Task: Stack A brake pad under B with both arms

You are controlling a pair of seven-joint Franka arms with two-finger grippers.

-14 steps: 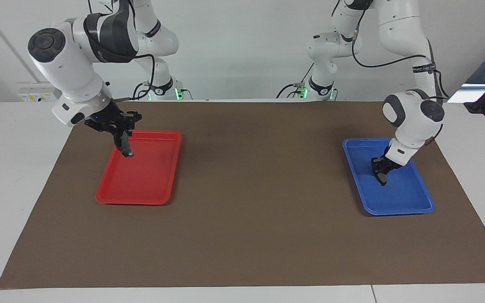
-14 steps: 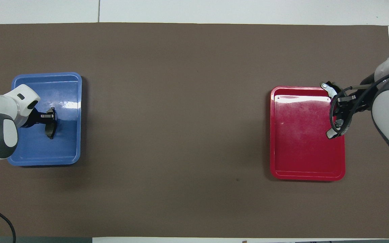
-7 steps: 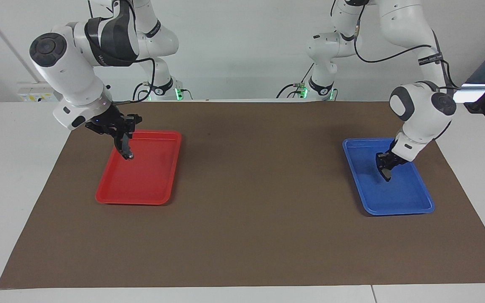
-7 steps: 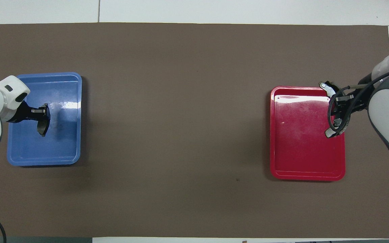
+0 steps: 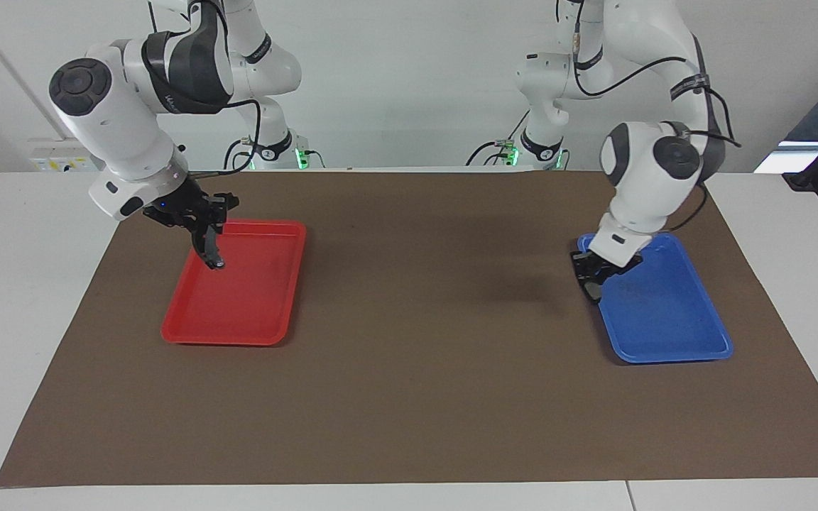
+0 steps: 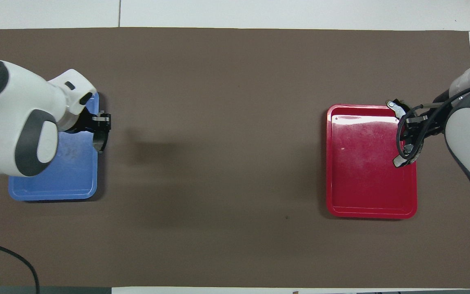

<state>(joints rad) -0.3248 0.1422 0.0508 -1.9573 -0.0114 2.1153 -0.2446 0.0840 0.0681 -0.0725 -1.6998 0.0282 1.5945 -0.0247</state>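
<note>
Nearest our bases, we carry both parts in the air. Our right gripper (image 5: 204, 238) (image 6: 407, 136) hangs over the red tray (image 5: 267, 312) (image 6: 361, 196), above the tray edge toward the right arm's end of the table, and its fingers are clamped on B (image 5: 212, 252) (image 6: 404, 157), the long black crescent, which hangs down with its whitish tip lowest. Our left gripper (image 5: 593, 273) (image 6: 101, 130) hangs over the rim of the blue tray (image 5: 672, 326) (image 6: 67, 179), on the side that faces the middle of the table. Its fingers pinch the A brake pad (image 5: 592, 285) (image 6: 99, 141), the short dark grey piece, held on edge above that rim.

Both trays lie on the brown mat (image 5: 416, 397) (image 6: 227, 122), well apart, one toward each arm's end. Between them the mat offers a wide open stretch, marked only by the soft shadow of our left arm beside the blue tray. Farther from us the mat runs on bare past both trays to its edge.

Around the mat the white tabletop (image 5: 18, 284) (image 6: 259, 12) shows as a border. A black cable (image 6: 18, 265) curls over the mat's corner nearest the left arm's base.
</note>
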